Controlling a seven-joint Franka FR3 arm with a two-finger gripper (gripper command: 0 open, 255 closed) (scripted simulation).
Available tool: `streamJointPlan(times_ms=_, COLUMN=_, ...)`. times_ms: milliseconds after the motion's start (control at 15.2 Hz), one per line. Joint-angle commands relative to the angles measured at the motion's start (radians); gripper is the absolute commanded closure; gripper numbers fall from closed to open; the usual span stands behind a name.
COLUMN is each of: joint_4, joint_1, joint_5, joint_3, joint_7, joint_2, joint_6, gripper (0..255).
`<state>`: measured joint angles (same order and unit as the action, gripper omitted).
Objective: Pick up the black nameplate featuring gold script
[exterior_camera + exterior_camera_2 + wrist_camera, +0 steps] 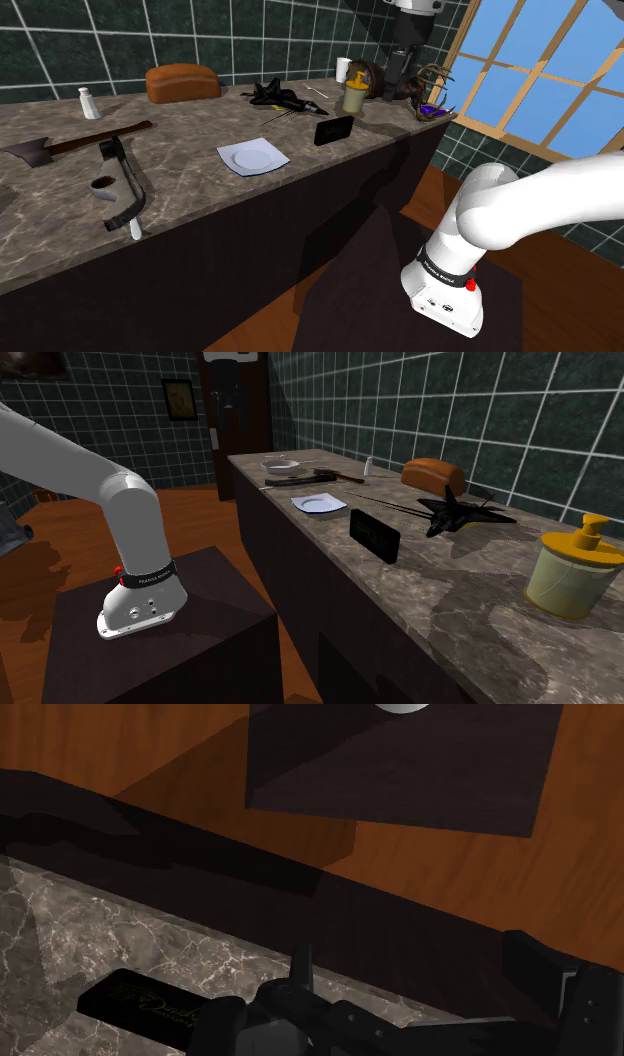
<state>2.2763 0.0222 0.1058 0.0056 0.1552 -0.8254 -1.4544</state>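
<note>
The black nameplate stands on its edge near the marble counter's front rim, between a white plate and a soap dispenser. It is a dark upright slab in the second exterior view. In the wrist view the nameplate lies far below on the marble, with faint gold script on its face. My black gripper hangs from the top of the shoulder view, high over the counter's right end and well apart from the nameplate. It holds nothing that I can see.
On the counter are a white plate, a black toy jet, a yellow soap dispenser, a bread loaf, a shaker, an axe and a dark curved tool. Antlers stand by the window.
</note>
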Motion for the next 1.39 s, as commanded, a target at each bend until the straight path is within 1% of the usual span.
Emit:
streamJointPlan(times_ms=0, joint_4=0.000, joint_1=0.000, joint_5=0.000, joint_3=0.000, joint_7=0.000, joint_2=0.000, joint_6=0.000, gripper=0)
streamJointPlan(times_ms=396, joint_4=0.049, joint_1=0.027, joint_5=0.106, joint_3=-0.175, joint_7=0.286, joint_2=0.038, joint_6=-0.102, gripper=0)
streamJointPlan(times_ms=792, joint_4=0.032, joint_1=0.064, joint_5=0.184, joint_3=-0.352, joint_7=0.567, joint_2=0.153, joint_6=-0.219, gripper=0)
streamJointPlan(times_ms=1056, joint_4=-0.013, joint_1=0.102, joint_5=0.204, joint_3=-0.468, joint_7=0.756, joint_2=0.267, joint_6=-0.301, gripper=0)
streamJointPlan(times_ms=1320, joint_4=-0.084, joint_1=0.153, joint_5=0.186, joint_3=-0.585, joint_7=0.954, joint_2=0.409, joint_6=-0.380, gripper=0)
